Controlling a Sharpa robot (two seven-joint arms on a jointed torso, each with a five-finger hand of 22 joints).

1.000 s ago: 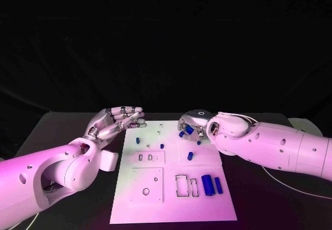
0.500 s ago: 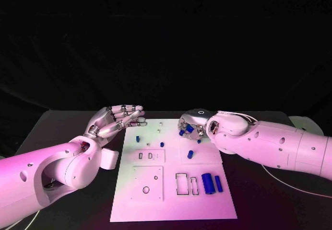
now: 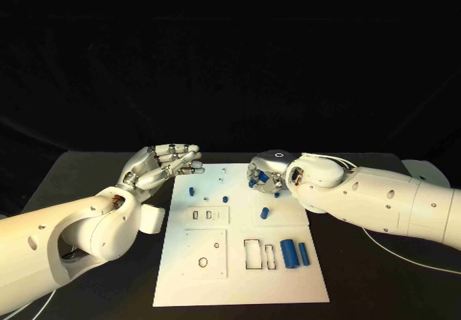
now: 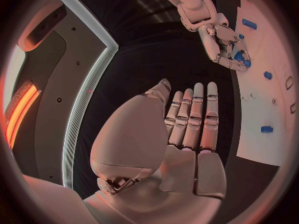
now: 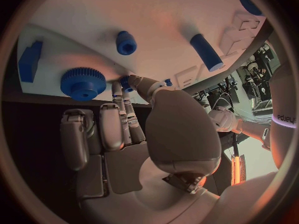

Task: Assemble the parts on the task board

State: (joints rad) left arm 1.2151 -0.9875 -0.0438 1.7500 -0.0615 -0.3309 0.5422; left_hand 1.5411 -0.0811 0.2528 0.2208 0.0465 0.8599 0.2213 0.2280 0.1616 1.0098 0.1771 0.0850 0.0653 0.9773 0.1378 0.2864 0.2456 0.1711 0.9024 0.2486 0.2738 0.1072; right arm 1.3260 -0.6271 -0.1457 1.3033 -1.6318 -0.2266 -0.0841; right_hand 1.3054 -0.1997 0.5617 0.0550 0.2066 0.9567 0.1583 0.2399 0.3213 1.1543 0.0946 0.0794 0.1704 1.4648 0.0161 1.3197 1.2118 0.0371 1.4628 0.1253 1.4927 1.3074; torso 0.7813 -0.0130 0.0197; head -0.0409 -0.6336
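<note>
The white task board (image 3: 240,267) lies in the middle of the black table. My right hand (image 3: 267,175) hovers over its far right corner, thumb and fingers pinching a small blue part (image 5: 126,81); the left wrist view shows that hand (image 4: 225,41) too. A blue gear (image 5: 82,83) and a blue block (image 5: 29,60) lie just beyond its fingertips. Short blue pegs (image 3: 191,194) (image 3: 264,213) stand on the board, and two blue cylinders (image 3: 287,256) lie at its near right. My left hand (image 3: 158,167) is raised beside the board's far left corner, fingers straight and together (image 4: 190,119), holding nothing.
Cut-out slots and holes (image 3: 252,256) mark the board's near half. A white round object (image 3: 430,175) sits at the table's right edge, and a thin cable (image 3: 408,261) runs along the table under my right arm.
My left hand has stayed still. The right hand stays over the same corner with the small blue part in its fingers.
</note>
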